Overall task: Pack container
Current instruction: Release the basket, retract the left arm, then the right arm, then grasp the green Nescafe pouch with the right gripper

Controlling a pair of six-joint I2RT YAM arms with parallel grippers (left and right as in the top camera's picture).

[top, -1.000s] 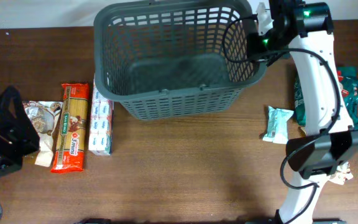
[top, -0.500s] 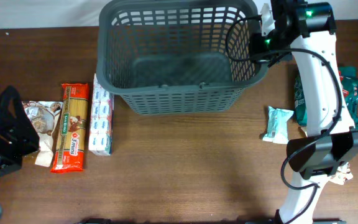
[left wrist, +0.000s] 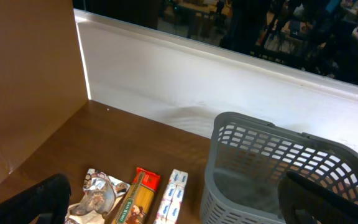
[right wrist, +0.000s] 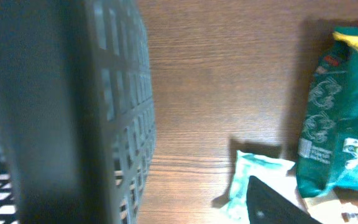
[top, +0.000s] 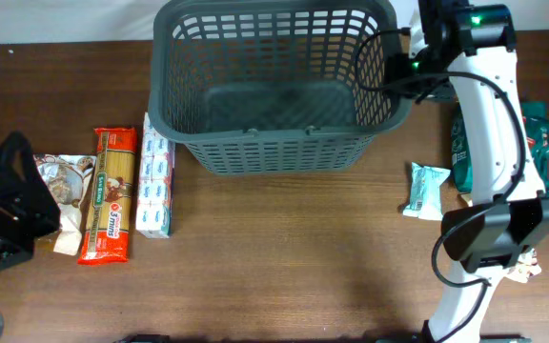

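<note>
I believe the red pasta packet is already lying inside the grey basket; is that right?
Not quite: the red pasta packet is lying on the table outside the grey basket, which looks empty, as the overhead view shows.

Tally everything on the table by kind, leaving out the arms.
Basket: 1
Pasta packet: 1
Foil snack packet: 2
White-and-blue packet: 1
Mint packet: 1
Green bag: 1 clearly seen; more may be hidden
Total: at least 7
</note>
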